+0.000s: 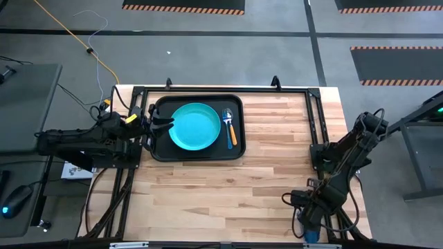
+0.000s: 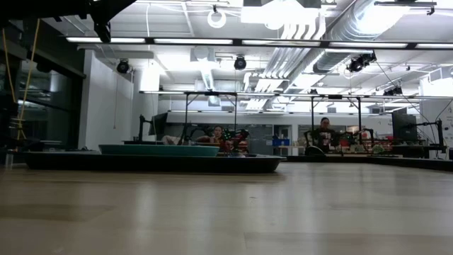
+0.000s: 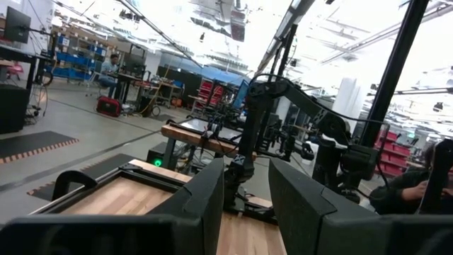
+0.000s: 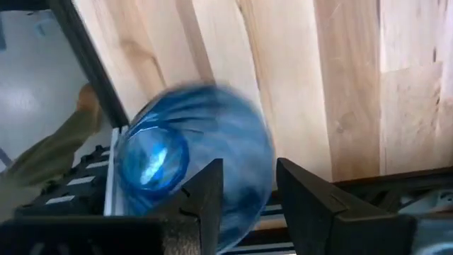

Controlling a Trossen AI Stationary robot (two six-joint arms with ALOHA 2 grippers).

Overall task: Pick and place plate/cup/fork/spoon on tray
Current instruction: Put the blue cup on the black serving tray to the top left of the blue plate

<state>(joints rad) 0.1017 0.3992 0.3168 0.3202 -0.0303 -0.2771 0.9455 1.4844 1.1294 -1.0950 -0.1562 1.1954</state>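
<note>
Cup [image 4: 195, 159] is what I am chasing now: plate [image 1: 196, 126], fork [image 1: 226, 119] and spoon [image 1: 232, 131] are sitting in the tray [image 1: 197, 153], while the cup is standing near the surface [image 1: 235, 187] edge beneath my right gripper [image 4: 248, 188], released. Left gripper [image 3: 244, 205], released, is waiting at the tray's end. Next I am judging a clench and carry across.

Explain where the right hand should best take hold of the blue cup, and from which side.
Grip the cup across its round side wall, about midway along, not by the rim. In the right wrist view it looks stood on end at the edge of the table, so an end is what faces the open right hand. Coming down from above seems best.
</note>
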